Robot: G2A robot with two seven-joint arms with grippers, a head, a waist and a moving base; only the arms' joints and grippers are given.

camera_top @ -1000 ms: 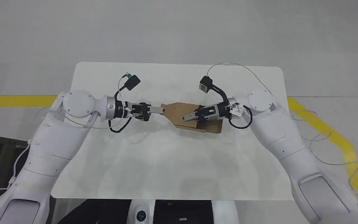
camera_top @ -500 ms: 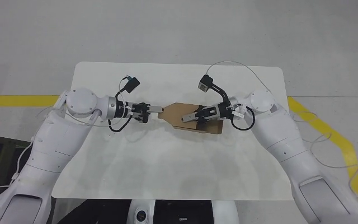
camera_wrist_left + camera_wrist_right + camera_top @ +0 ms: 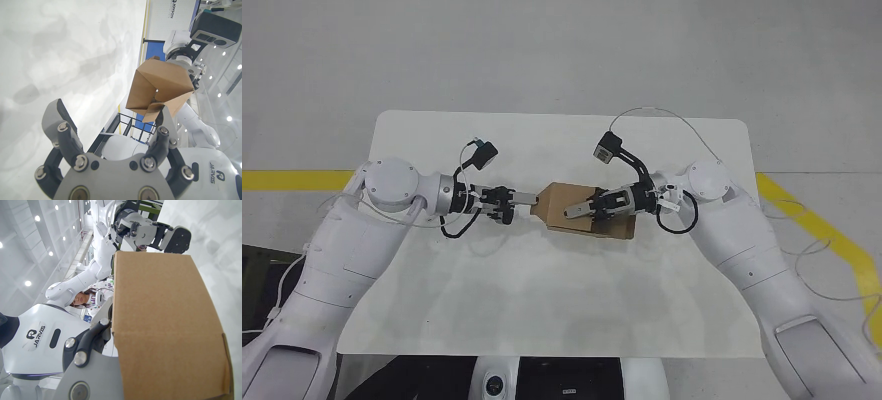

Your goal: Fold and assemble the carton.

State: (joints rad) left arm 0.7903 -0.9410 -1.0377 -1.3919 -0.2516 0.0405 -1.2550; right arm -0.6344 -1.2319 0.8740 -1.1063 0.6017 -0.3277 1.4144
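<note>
Top view: spread-open left gripper (image 3: 527,197) has advanced, folding the pointed flap (image 3: 151,111) of the brown cardboard carton (image 3: 567,192) inward, closing that end; right gripper (image 3: 574,210) clamps the body.

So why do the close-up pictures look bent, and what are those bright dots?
Left wrist view: a wide lens seems to bow the table at its edge; the dots are ceiling lamps. Right wrist view: same lamps, and the near carton looms. Top view: soft, even light, no glare.
</note>
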